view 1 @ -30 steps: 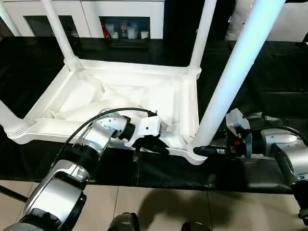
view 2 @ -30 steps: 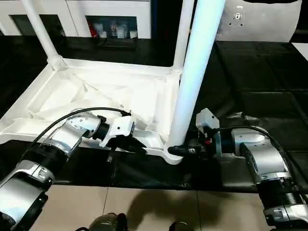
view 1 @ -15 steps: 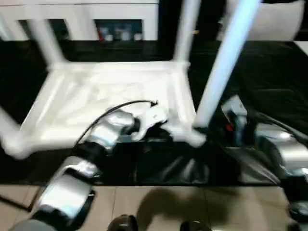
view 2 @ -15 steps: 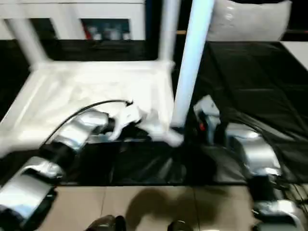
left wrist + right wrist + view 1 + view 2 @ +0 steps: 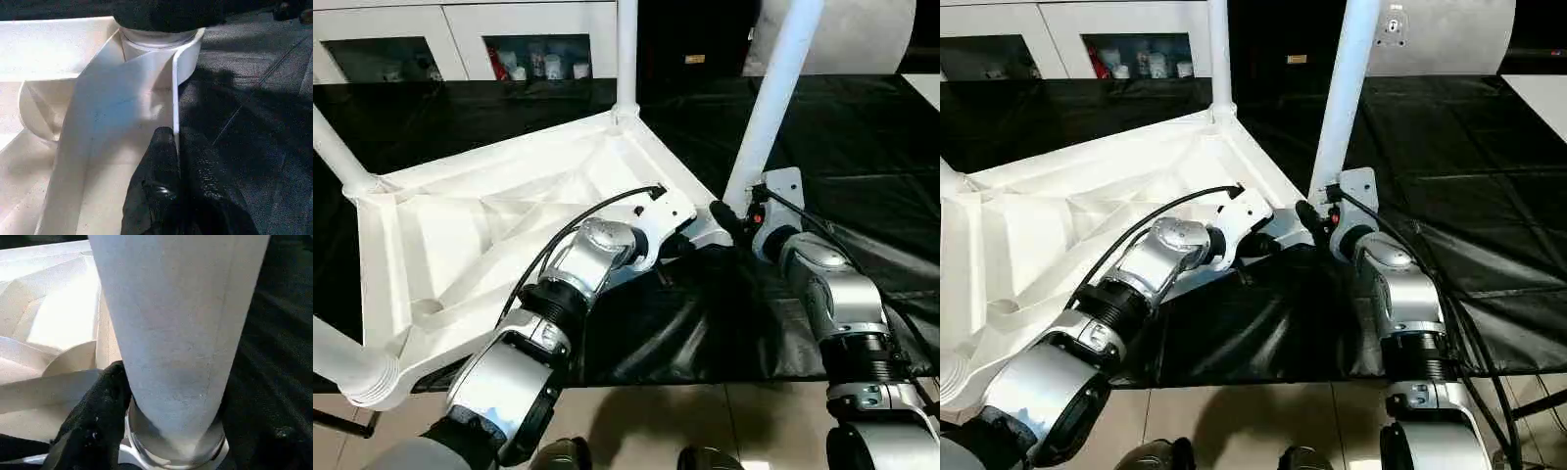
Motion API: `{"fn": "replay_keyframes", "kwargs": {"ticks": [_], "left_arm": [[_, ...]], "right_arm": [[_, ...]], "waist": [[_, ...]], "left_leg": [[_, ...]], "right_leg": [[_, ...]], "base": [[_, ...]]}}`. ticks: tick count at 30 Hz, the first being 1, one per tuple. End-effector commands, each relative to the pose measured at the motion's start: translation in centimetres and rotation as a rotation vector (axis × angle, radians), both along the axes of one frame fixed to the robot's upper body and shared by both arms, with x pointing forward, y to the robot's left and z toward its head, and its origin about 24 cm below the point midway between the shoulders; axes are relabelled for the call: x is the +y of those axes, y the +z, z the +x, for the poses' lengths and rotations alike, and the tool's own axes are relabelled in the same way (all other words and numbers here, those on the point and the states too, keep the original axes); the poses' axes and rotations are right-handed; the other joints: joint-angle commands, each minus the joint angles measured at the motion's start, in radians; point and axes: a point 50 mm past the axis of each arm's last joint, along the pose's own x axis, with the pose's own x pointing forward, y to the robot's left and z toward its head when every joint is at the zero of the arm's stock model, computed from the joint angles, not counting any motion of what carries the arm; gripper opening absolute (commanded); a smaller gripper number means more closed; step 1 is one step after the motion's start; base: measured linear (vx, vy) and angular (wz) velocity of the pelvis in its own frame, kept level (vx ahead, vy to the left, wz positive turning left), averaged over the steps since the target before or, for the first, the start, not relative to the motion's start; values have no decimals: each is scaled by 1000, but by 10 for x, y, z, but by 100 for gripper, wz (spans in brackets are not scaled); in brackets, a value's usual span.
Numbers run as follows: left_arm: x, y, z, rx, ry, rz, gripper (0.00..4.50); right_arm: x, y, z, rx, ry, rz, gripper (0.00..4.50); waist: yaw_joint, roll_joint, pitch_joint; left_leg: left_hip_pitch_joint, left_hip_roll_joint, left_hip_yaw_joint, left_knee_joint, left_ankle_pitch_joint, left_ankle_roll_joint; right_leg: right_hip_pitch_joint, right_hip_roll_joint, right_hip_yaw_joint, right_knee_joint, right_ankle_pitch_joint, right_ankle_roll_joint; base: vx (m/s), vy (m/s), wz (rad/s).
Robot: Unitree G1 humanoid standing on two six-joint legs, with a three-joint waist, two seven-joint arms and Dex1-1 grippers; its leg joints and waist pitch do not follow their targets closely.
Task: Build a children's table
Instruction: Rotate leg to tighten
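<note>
The small all-white plastic children's table (image 5: 489,225) lies upside down on the black-covered tabletop (image 5: 862,147), its ribbed underside facing up and its tapered tube legs standing in the round corner sockets. All the legs run out of the pictures at their upper ends, and the near-left socket (image 5: 367,377) overhangs the tabletop's edge.

The left gripper (image 5: 178,161) has its black fingers (image 5: 161,161) closed on the thin upright rim of the table's near edge, just beside the corner socket. The right gripper (image 5: 166,421) has its fingers (image 5: 98,416) set either side of the base of the near-right white leg (image 5: 773,88), clasping it where it enters its socket; the far finger is largely hidden behind the leg.

At the back, a white cabinet with glass doors (image 5: 529,44) holds small jars and bottles (image 5: 543,67); their labels are too small to read. A large pale rounded object (image 5: 1449,34) sits behind the leg, cut off at the top edge, with a small fitting on it that cannot be made out.
</note>
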Motion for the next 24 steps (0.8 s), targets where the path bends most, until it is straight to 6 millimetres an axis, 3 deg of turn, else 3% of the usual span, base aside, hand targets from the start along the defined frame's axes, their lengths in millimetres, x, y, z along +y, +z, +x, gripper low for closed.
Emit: {"fn": "replay_keyframes", "kwargs": {"ticks": [1,2,5,10,14,18,19,20,24], "left_arm": [[-8,2,-4,-9,-48,-14,0],[-6,2,-4,-10,-49,-11,0],[9,-1,-1,-11,-59,19,0],[30,-6,-4,-32,-172,62,0],[43,-9,-7,-35,-248,112,0],[50,-8,-15,-50,-400,112,0],[52,-7,-18,-52,-458,110,0],[52,-7,-19,-51,-472,110,0],[56,-8,-25,-46,-543,122,0]], "right_arm": [[9,-15,-7,57,51,24,313],[8,-14,-7,52,56,24,321],[-1,-9,-14,16,133,17,352],[-22,-1,-28,-24,342,-45,394],[-32,6,-41,-34,506,-99,428],[-38,7,-52,-10,658,-113,428],[-39,8,-56,-6,706,-105,428],[-39,8,-57,-5,719,-103,428],[-40,9,-64,30,831,-51,390]], "waist": [[5,-19,-65],[4,-16,-64],[6,-20,-64],[10,-18,-69],[12,-19,-70],[18,-17,-72],[22,-21,-80],[28,-19,-79],[42,-18,-82]], "left_leg": [[21,63,-36,-63,-178,102],[21,63,-35,-64,-186,98],[20,64,-36,-65,-180,103],[14,63,-34,-56,-142,139],[14,67,-34,-54,-143,155],[16,72,-32,-53,-146,155],[18,73,-32,-50,-134,159],[16,74,-31,-49,-122,166],[17,76,-29,-45,-112,175]], "right_leg": [[47,-76,46,-77,-157,-232],[45,-74,46,-80,-180,-226],[47,-75,48,-79,-171,-213],[53,-75,46,-72,-88,-233],[53,-73,43,-68,-85,-244],[52,-73,44,-66,-81,-257],[54,-74,44,-61,-54,-267],[52,-76,44,-57,-36,-274],[49,-77,43,-51,-31,-283]], "base": [[0,0,0],[0,0,0],[0,0,0],[0,0,0],[0,0,0],[0,0,0],[0,0,0],[0,0,0],[0,0,0]]}}
